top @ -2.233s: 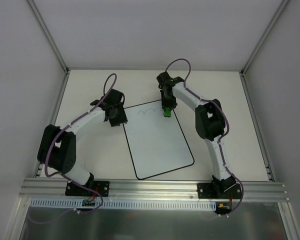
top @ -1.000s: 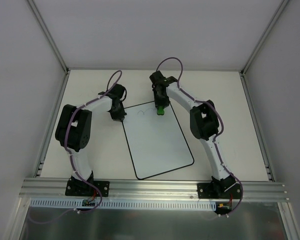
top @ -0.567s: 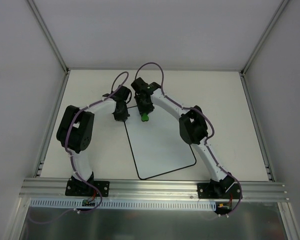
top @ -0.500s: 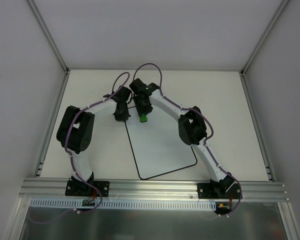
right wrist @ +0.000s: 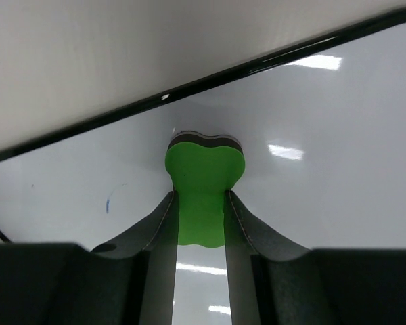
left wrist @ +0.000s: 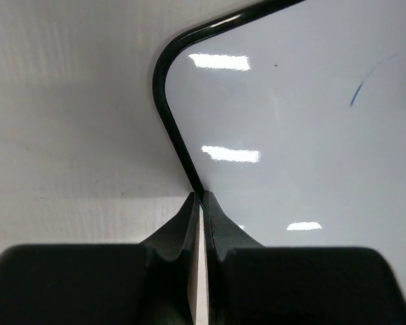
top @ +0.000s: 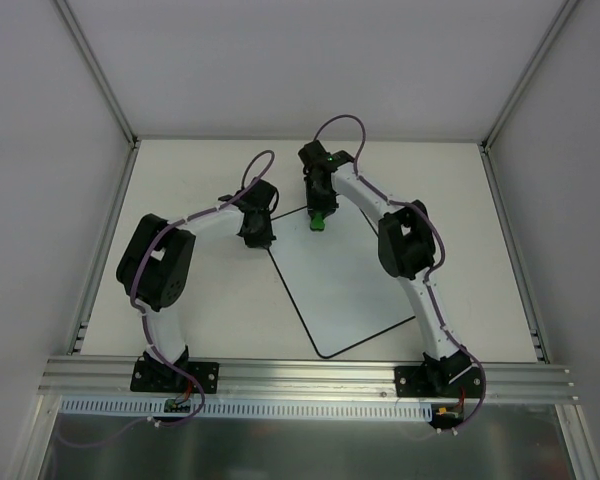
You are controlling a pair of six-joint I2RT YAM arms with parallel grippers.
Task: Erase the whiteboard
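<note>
Jaws of the left gripper are clenched at the far left edge of the whiteboard, which lies skewed on the table, while the right gripper grasps a green eraser on the board's far end. From the left wrist, the shut fingertips meet the black border below a rounded corner. From the right wrist, the eraser stands on the board just inside the border, near a faint blue mark.

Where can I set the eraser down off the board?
Bare table lies right of the right arm, and between the left arm and the whiteboard. It is crowded at the board's far edge: the left gripper pinches it, and the right gripper holds the eraser there.
</note>
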